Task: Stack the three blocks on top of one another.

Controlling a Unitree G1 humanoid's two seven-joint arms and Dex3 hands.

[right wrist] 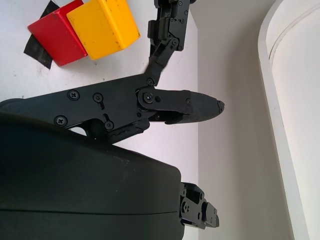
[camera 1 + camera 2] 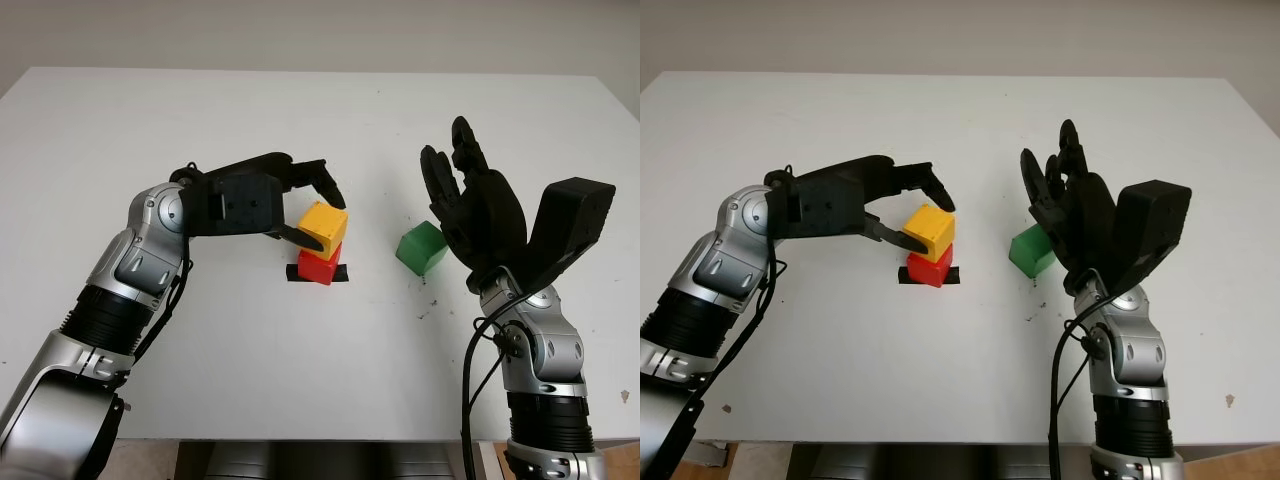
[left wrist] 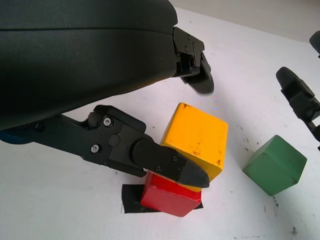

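The white table [image 2: 320, 380] fills most of the frame, with a pale wall along the top edge. In the centre, a yellow cube block [image 2: 324, 226] sits on a red cube block [image 2: 318, 266], which stands on a black tape mark [image 2: 342, 276]. The left hand [image 2: 290, 205] is open around the yellow block, one finger [image 3: 170, 167] touching it. At centre right, the raised right hand [image 2: 465, 200] is open and holds nothing, just beside the green cube block [image 2: 420, 248].

White table [image 2: 300, 110], pale wall behind, small dark scuffs

Yellow block [image 2: 324, 227] atop red block [image 2: 319, 267]; green block [image 2: 421, 248] apart.
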